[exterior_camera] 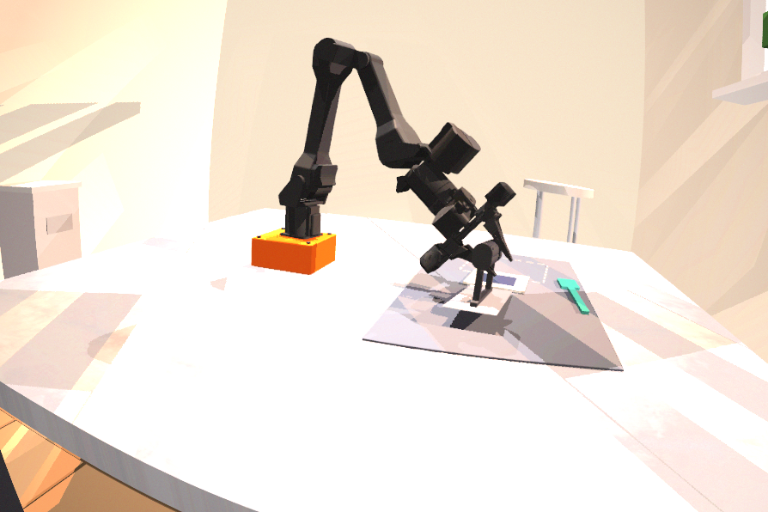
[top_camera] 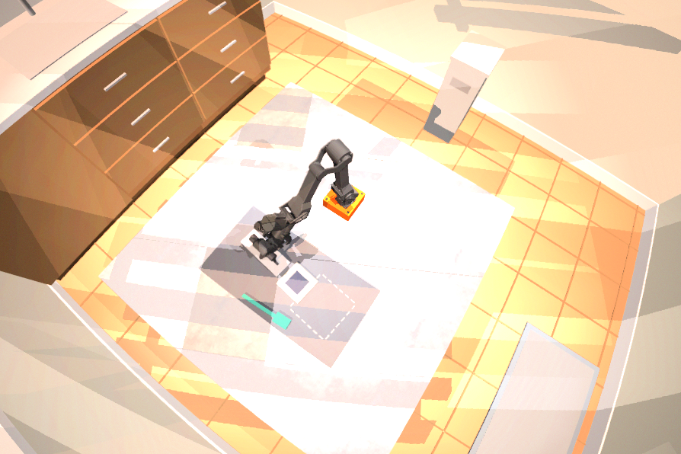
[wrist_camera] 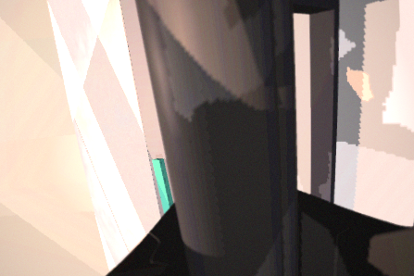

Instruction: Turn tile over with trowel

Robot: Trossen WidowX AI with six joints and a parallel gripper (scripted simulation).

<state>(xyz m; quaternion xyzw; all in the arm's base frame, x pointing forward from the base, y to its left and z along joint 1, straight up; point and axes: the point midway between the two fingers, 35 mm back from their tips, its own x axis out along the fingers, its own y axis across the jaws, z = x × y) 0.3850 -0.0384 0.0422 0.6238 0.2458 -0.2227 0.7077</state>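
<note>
The trowel has a flat pale blade (top_camera: 279,269) (exterior_camera: 498,302) and a dark round handle (exterior_camera: 486,252) (wrist_camera: 232,139) on dark posts. My gripper (top_camera: 272,245) (exterior_camera: 482,244) is shut on that handle. The blade hangs low over the mat (top_camera: 346,334) (exterior_camera: 548,356), with its shadow below it. Its front end is beside the tile (top_camera: 283,281) (exterior_camera: 520,283); I cannot tell if they touch. The tile is white and lies flat, with its dark square mark up. It is at the near side of the dashed outline (top_camera: 340,289) (exterior_camera: 545,272), mostly outside it. The fingertips are hidden in the wrist view.
A teal spatula-shaped tool (top_camera: 281,319) (exterior_camera: 573,293) (wrist_camera: 162,182) lies on the mat on the far side of the tile from the arm's base. The arm's orange base (top_camera: 346,206) (exterior_camera: 291,252) stands on the white table (top_camera: 433,224) (exterior_camera: 216,374), off the mat.
</note>
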